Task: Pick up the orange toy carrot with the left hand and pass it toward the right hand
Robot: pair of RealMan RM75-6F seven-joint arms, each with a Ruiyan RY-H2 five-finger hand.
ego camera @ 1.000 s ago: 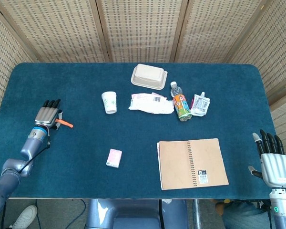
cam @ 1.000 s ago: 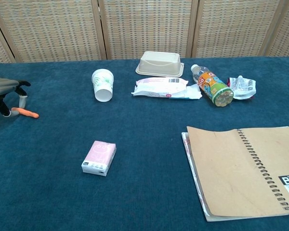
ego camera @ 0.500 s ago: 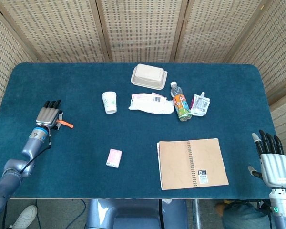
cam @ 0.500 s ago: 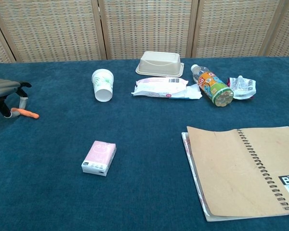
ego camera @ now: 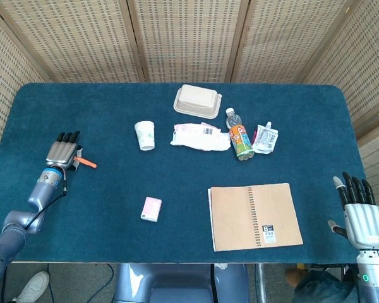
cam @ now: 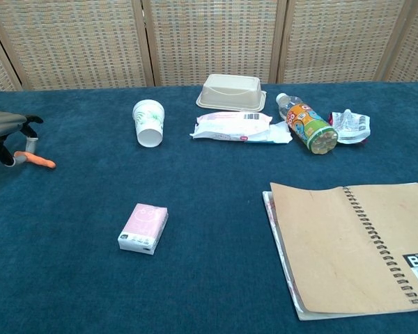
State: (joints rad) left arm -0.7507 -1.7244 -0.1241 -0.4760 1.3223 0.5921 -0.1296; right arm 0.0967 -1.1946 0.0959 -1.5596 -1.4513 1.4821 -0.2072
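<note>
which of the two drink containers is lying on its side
The plastic bottle with the colourful label lies on its side by the crumpled pouch; the paper cup lies on its side too.

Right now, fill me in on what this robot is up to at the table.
The left hand is over at the far left edge of the blue table, its fingers closed around one end of the orange toy carrot, which looks barely off the cloth. The right hand waits open at the opposite corner, holding nothing. The notebook, paper cup, bottle and other clutter between them sit untouched.
</note>
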